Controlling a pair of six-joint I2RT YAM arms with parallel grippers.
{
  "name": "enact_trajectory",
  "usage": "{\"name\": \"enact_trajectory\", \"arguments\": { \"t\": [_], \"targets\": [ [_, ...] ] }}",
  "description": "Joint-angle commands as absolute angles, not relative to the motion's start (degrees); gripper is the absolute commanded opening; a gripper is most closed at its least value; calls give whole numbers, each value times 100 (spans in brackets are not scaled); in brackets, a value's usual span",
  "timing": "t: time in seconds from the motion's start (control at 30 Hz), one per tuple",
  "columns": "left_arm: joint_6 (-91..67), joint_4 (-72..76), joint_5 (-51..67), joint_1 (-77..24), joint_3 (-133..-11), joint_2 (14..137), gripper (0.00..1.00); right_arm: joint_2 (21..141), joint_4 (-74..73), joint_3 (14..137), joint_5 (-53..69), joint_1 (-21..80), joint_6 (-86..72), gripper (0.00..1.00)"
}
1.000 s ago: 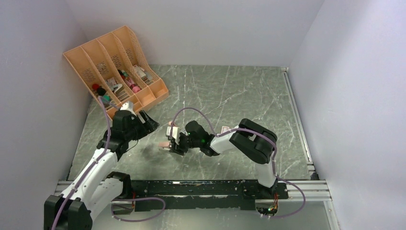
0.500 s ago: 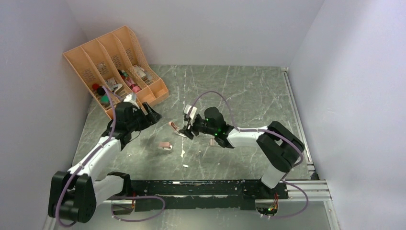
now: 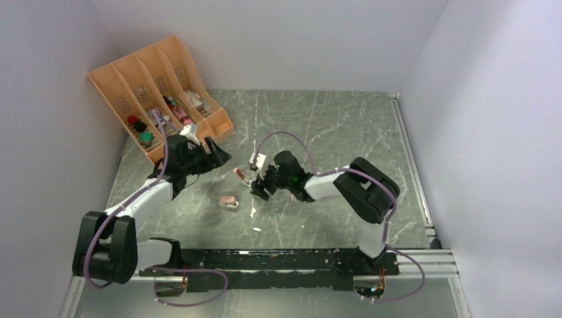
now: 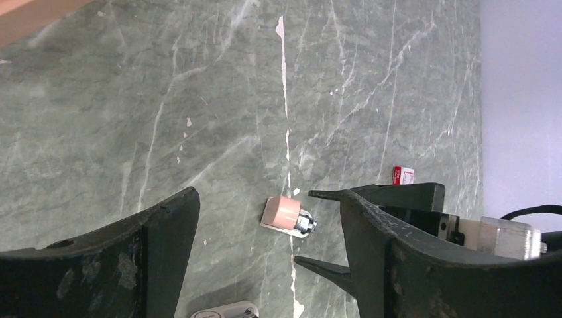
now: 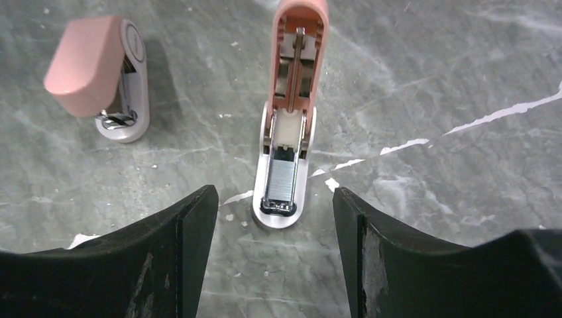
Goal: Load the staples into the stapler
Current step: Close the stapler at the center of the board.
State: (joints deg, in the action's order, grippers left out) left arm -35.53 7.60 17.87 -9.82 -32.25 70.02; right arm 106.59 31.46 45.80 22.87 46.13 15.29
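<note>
White links and black joint housings are seen on both arms, with a lilac cable [image 3: 285, 134] looped behind the right pincer [image 3: 256, 187] and another behind the left pincer [image 3: 219, 152]. The fingers [image 4: 132, 265] are shown as broad, curved, matte black blades, scuffed with pale marks.

Two pink staplers are pictured, one opened stapler [image 5: 289, 112] and one closed stapler [image 5: 99, 73]; also counted are one red-and-white staple box [image 4: 403, 175], one orange organiser [image 3: 179, 56], one left arm [image 3: 149, 197] and one right arm [image 3: 361, 192].
</note>
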Motion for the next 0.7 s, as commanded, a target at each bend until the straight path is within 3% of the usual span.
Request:
{"name": "enact_trajectory", "arguments": {
  "t": [0.0,0.2,0.33,0.47,0.67],
  "targets": [
    [-3479,1151,2034,-1070,-3477,7246,82,10878,3061,4741,2028,4602,1680,69],
    [-3561,1284,2149,-1175,-3562,7543,81,11004,2976,4705,1848,4607,1795,65],
    [-3627,1256,2329,-1251,-3668,7719,80,11108,2881,4731,1778,4604,1856,56],
    [-3624,922,2505,-1318,-3727,7789,78,11144,2848,4729,1740,4605,1921,40],
    [-3849,1081,2637,-1319,-3446,7738,72,11187,2860,4719,1759,4602,2012,33]
  ]
}}
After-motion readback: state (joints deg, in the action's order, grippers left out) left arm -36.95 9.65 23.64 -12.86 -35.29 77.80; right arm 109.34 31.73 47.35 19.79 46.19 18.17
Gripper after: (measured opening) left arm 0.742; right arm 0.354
